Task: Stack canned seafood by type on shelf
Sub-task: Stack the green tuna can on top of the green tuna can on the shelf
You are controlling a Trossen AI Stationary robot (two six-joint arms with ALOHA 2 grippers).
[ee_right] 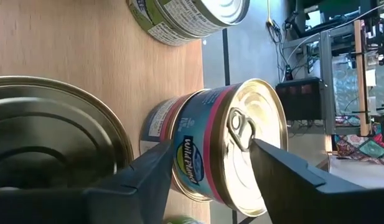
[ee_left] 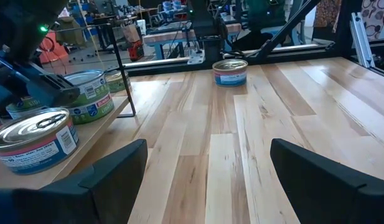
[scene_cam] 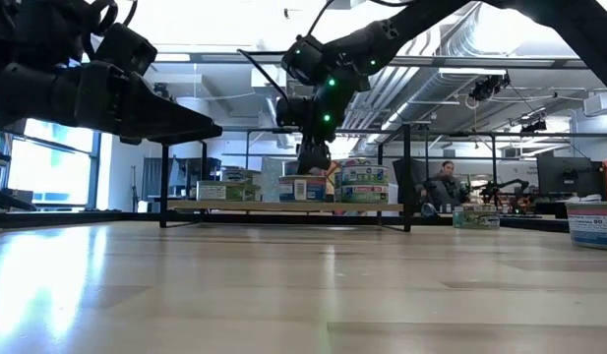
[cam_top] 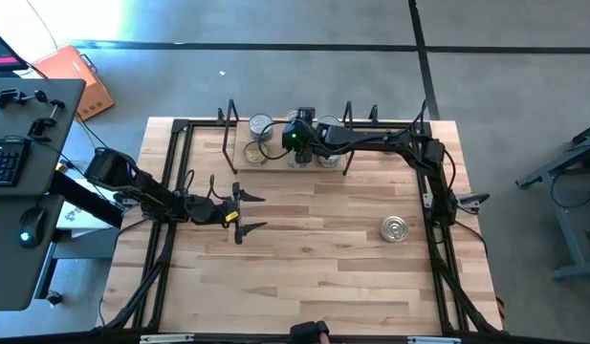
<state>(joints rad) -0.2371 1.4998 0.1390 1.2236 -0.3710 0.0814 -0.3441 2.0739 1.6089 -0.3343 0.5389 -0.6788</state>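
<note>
The shelf [cam_top: 275,164], a low wooden board with black wire uprights, stands at the table's far middle and bears several tins [cam_top: 260,126]. My right gripper [cam_top: 295,143] reaches over it from the right, fingers apart. In the right wrist view a pink-and-blue tin [ee_right: 207,134] with a pull-tab top shows between the fingers [ee_right: 148,180], resting on another tin [ee_right: 155,121]. Green-label tins [ee_right: 179,15] stand beside it. One silver-topped tin [cam_top: 395,228] stands alone on the table at the right. My left gripper [cam_top: 254,212] hovers open and empty left of centre. My right gripper has one finger [ee_right: 285,174] in front of the pink-and-blue tin's top and the other beside its wall. I cannot tell whether either touches it. The tin stands upright on the tin below.
Black frame rails [cam_top: 438,210] run along the table's left and right sides. The shelf's wire uprights [cam_top: 348,143] stand close around my right gripper. Bare wood [cam_top: 314,258] lies between the shelf and the near edge. A person sits in the room beyond [scene_cam: 446,182].
</note>
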